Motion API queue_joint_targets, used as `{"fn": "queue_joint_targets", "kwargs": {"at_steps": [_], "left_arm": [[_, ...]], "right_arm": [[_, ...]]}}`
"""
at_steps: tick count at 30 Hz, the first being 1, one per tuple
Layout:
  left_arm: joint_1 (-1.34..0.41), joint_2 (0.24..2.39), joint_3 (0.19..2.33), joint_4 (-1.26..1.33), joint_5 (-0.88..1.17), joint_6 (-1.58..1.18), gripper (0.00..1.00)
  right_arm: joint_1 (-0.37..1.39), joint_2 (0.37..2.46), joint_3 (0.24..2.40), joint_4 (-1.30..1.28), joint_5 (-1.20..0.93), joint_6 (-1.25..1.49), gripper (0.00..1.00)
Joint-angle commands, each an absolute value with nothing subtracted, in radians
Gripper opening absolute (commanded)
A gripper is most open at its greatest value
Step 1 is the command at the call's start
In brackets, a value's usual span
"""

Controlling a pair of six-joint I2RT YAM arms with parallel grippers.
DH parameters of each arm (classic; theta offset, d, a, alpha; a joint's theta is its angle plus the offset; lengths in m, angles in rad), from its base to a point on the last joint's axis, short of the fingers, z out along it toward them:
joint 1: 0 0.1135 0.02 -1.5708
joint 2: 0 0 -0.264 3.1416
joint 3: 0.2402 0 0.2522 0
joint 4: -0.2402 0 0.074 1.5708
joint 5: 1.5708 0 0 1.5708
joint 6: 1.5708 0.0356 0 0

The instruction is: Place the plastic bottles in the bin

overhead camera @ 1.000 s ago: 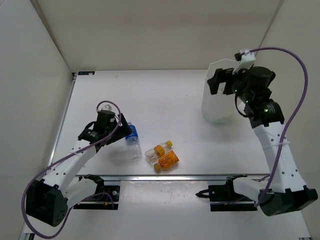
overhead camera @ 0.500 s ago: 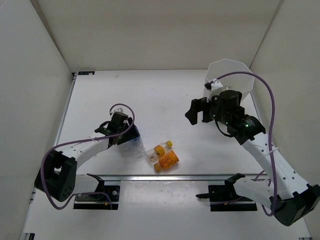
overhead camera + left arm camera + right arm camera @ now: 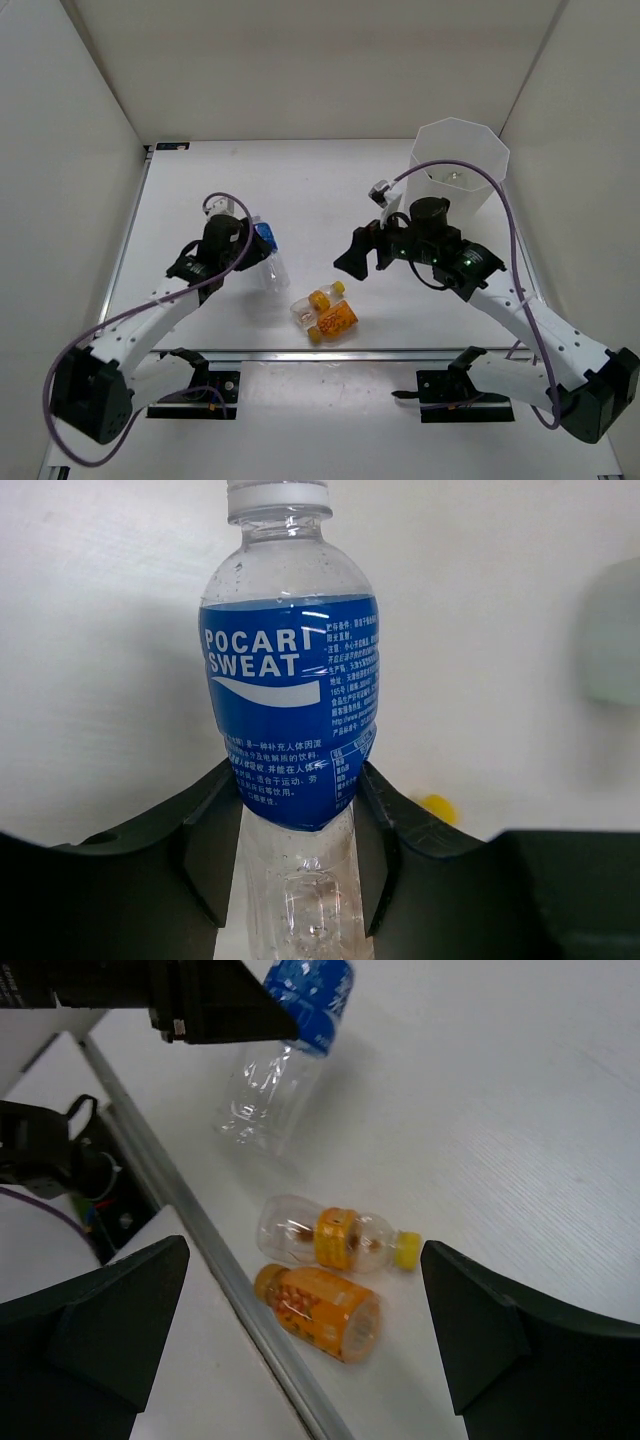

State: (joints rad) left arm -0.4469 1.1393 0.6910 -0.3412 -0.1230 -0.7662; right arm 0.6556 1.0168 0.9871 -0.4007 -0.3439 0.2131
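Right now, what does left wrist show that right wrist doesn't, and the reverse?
Left wrist only: the POCARI SWEAT print and white cap of the blue-label bottle, and both sides of the left gripper closed on it. Right wrist only: the open right gripper over two lying bottles, an orange-label bottle with a yellow cap and an orange bottle; left wrist has just a yellow blur there. Both: the blue-label bottle, held by the left gripper.

White arm links (image 3: 150,320), black joints (image 3: 432,215), looping purple cables (image 3: 545,340) (one per arm), matte black fingers (image 3: 210,850)
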Motion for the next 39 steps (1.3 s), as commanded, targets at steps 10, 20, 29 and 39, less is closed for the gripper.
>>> {"fn": "queue_joint_targets", "kwargs": {"at_steps": [10,20,29,39], "left_arm": [[-0.551,0.861,0.655,-0.023,0.141,-0.865,0.36],[-0.611,0.781,0.594,0.103,0.239,-0.89,0.35],[-0.6,0.756,0.601,0.098,0.271,-0.893,0.62],[-0.497,0.667,0.693,-0.178,0.25,-0.786,0.99]], "right_arm": [[0.758,1.216,0.945,0.106,-0.68,0.417,0.99],[0.773,1.334,0.936,0.19,-0.695,0.457,0.99],[0.79,1.35,0.96,0.201,-0.661,0.454,0.56],[0.521,1.117,1.063,-0.128,-0.538,0.295,0.08]]}}
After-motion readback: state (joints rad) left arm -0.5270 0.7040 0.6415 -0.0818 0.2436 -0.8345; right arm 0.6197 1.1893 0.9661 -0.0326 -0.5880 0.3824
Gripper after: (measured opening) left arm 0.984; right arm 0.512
